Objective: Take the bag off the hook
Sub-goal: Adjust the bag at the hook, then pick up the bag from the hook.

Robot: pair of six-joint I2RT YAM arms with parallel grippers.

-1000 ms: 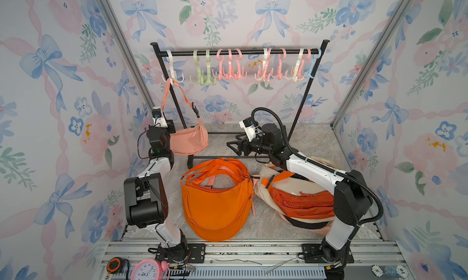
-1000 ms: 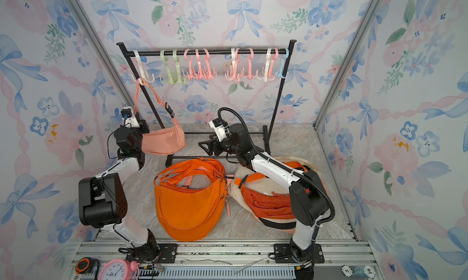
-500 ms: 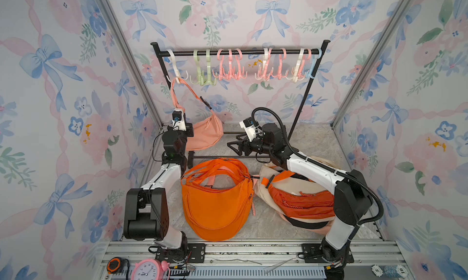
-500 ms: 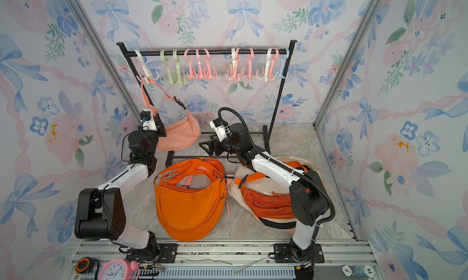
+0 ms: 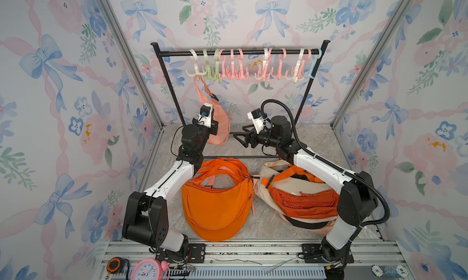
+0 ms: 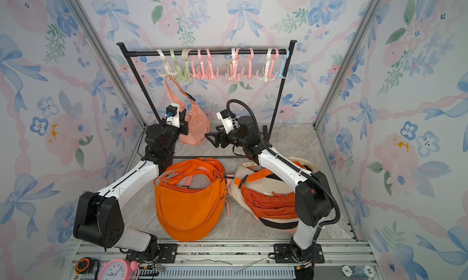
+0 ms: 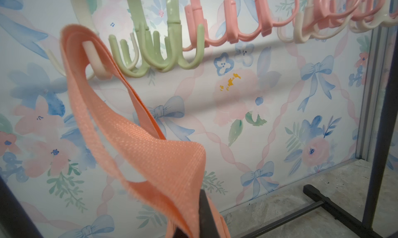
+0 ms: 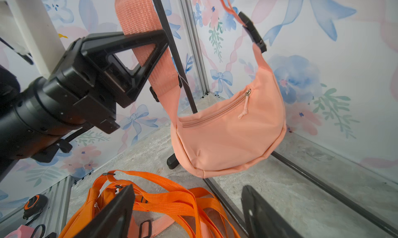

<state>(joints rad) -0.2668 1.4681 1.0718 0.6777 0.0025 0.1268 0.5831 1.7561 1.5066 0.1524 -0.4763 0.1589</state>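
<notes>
bag (image 5: 219, 130): hangs by strap (image 7: 137, 144) from white hook (image 7: 98, 67), rack (image 5: 238, 53) left end | left wrist: strap loop over hook prong, grip barely in frame | right wrist: left jaws clamped on strap above bag body | right jaws: spread, empty, near bag | counter (image 5: 266, 223): orange bags (image 5: 217, 202)

Hour numerals on pink clock (image 5: 147, 272) face, 5 on white chip (image 5: 376, 270), 10 on teal chip (image 5: 401, 268)
</notes>
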